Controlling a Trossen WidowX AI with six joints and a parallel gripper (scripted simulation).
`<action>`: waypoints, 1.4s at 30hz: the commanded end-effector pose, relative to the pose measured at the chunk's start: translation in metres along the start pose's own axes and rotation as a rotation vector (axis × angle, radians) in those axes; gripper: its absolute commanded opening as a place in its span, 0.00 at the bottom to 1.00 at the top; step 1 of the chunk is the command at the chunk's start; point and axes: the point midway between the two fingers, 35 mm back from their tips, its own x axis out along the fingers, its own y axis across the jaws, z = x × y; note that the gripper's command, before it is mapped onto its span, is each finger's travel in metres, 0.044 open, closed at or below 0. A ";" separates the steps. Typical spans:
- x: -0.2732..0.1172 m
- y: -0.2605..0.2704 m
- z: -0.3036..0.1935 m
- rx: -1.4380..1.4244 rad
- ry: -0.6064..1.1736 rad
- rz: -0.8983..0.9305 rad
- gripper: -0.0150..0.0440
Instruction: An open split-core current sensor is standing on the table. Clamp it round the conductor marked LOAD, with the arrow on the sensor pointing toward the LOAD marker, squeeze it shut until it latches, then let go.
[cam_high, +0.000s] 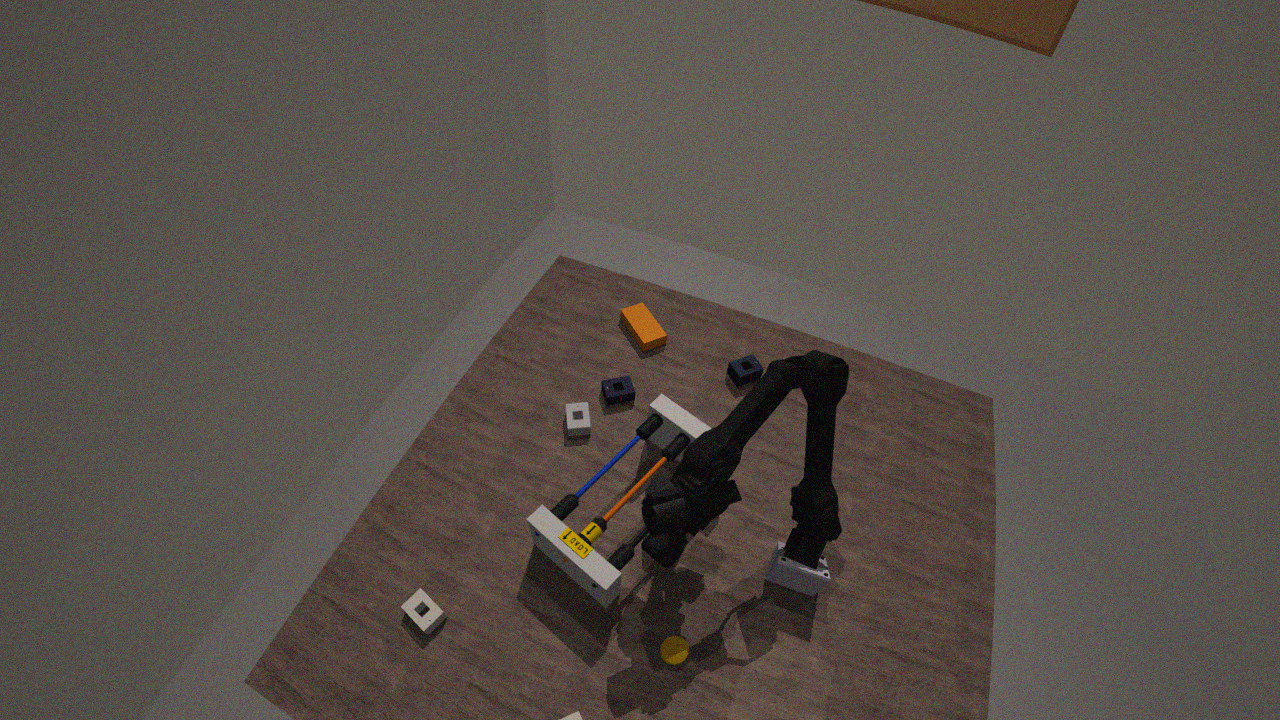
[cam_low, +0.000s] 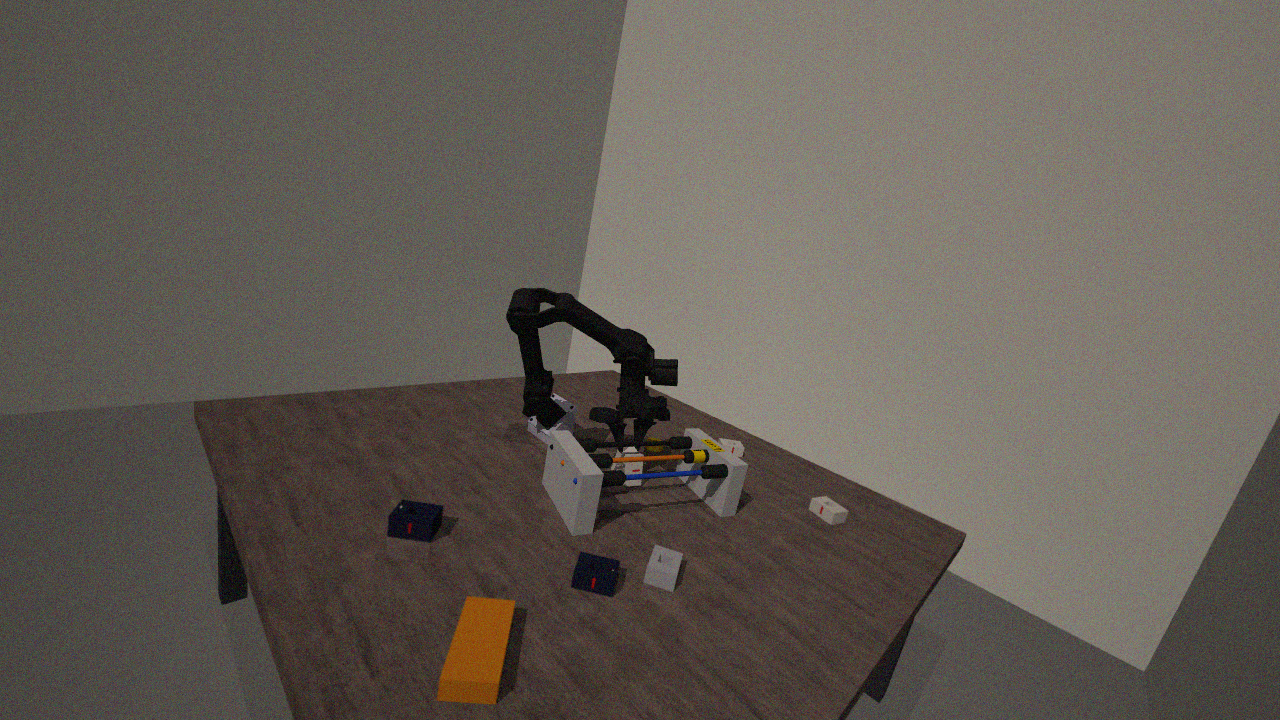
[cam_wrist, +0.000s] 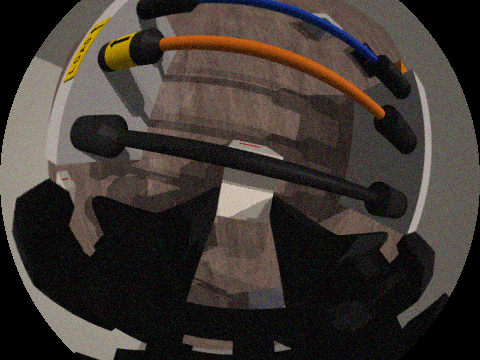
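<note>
A black jointed robot arm (cam_high: 821, 429) (cam_low: 529, 349) bends over a brown wood-grain bench (cam_high: 913, 501) (cam_low: 340, 456), and its black fingers (cam_low: 618, 434) point downward. They are grasping the white plastic current sensor (cam_low: 631, 469) (cam_wrist: 245, 200), which is at the tips, low and near the black rod (cam_high: 633, 543) (cam_wrist: 240, 157). In the top view, the arm hides this sensor. The sensor has a small red mark (if this is the arrow, its direction is too small to read).

The orange rod, the LOAD conductor (cam_high: 635, 488) (cam_low: 657, 458) (cam_wrist: 250, 45), lies between the black rod and the blue rod (cam_high: 610, 465) (cam_low: 662, 474) (cam_wrist: 300, 14). It carries a yellow band with a black arrow (cam_high: 591, 531) (cam_low: 699, 456) (cam_wrist: 120, 51), near the yellow LOAD label (cam_high: 575, 543) (cam_low: 711, 444) (cam_wrist: 87, 50). The sensor is not round this conductor.

Beyond the blue rod, a light grey square block with a hole (cam_high: 577, 419) (cam_low: 663, 568) sits near a dark navy block with a hole (cam_high: 617, 389) (cam_low: 595, 574). An orange rectangular block (cam_high: 642, 325) (cam_low: 478, 649) lies farther out. A yellow round disc (cam_high: 674, 650) is on the other side of the rods.
</note>
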 end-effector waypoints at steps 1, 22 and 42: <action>-0.002 0.000 0.000 0.001 -0.003 -0.002 0.25; -0.016 0.003 -0.056 -0.001 -0.001 -0.001 0.25; -0.015 0.005 -0.054 0.002 -0.005 0.004 0.82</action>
